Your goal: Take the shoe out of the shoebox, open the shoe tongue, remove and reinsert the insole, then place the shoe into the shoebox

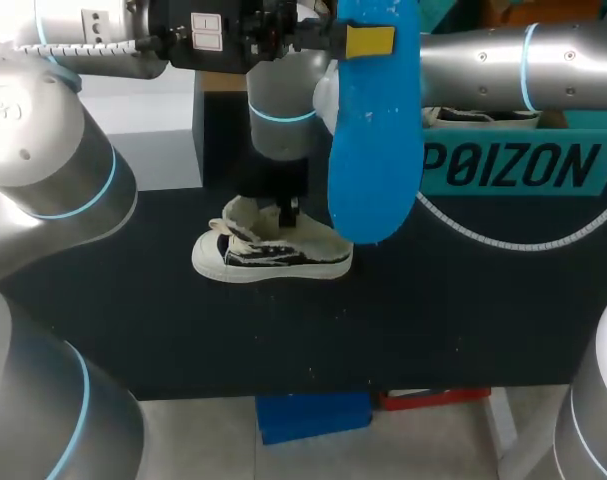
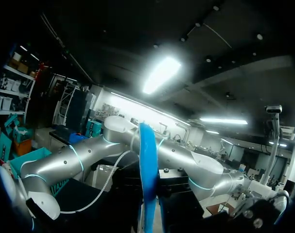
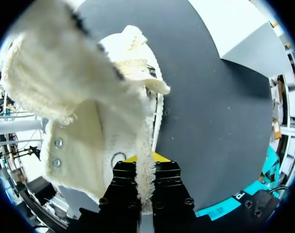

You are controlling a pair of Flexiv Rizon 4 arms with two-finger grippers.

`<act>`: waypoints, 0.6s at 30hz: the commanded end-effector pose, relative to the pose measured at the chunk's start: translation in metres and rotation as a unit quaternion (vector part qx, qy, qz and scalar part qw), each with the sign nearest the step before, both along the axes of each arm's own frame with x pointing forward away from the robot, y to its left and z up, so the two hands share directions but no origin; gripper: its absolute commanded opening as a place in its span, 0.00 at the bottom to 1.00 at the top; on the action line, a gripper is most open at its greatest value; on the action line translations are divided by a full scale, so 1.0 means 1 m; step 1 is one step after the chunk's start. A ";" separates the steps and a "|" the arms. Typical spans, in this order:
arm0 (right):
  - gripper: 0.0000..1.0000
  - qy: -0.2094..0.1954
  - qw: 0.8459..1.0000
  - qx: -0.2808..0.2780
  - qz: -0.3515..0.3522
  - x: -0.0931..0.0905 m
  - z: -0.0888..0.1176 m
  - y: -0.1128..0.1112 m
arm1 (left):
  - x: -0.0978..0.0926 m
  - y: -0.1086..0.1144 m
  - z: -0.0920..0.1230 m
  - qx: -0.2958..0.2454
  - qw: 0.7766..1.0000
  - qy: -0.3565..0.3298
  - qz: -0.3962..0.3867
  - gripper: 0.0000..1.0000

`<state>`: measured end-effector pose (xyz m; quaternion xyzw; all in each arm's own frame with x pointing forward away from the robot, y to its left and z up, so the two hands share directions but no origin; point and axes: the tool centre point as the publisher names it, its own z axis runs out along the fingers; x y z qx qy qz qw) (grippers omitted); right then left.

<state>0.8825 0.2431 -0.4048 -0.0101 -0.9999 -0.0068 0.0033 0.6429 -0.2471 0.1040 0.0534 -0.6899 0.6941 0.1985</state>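
Observation:
A cream and black sneaker (image 1: 273, 255) lies on its sole on the black table, toe to the left. My right gripper (image 1: 286, 208) comes down on it from above and is shut on the fleecy cream tongue (image 3: 143, 160), which runs up between its black fingers. The tongue is pulled upward and the shoe's lining (image 3: 84, 111) spreads out ahead of the gripper. My left gripper (image 1: 368, 42) is high over the table, shut on a blue insole (image 1: 373, 140) that hangs down in front of the shoe's heel. In the left wrist view the insole (image 2: 148, 165) is seen edge-on. The teal shoebox (image 1: 513, 160) stands at the back right.
A white and grey box (image 1: 153, 130) sits at the back left. The black table top (image 1: 283, 340) stretches forward of the shoe to the front edge. A white cable (image 1: 483, 238) loops along my right arm in front of the shoebox.

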 end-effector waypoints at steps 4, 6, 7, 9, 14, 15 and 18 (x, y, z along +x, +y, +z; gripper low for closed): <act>0.00 -0.032 0.994 -0.063 -0.089 -0.002 0.065 -0.036 | -0.001 0.000 0.000 0.002 1.000 0.000 0.001 0.00; 0.00 -0.028 0.989 -0.077 -0.121 -0.002 0.081 -0.044 | -0.001 0.000 0.000 0.002 1.000 0.000 0.001 0.00; 0.00 -0.025 0.984 -0.088 -0.150 -0.001 0.088 -0.048 | -0.001 0.000 0.000 0.002 1.000 0.000 0.001 0.00; 0.00 -0.020 0.975 -0.082 -0.204 0.002 0.101 -0.054 | -0.001 0.000 0.000 0.002 1.000 0.000 0.001 0.00; 0.00 -0.013 0.946 -0.095 -0.309 -0.001 0.111 -0.058 | -0.001 0.000 0.000 0.002 1.000 0.000 0.001 0.00; 0.00 -0.014 0.936 -0.097 -0.337 -0.003 0.111 -0.058 | -0.001 0.000 0.000 0.002 1.000 0.000 0.001 0.00; 0.00 -0.008 0.899 -0.092 -0.427 -0.004 0.112 -0.056 | -0.001 0.000 0.000 0.002 1.000 0.000 0.001 0.00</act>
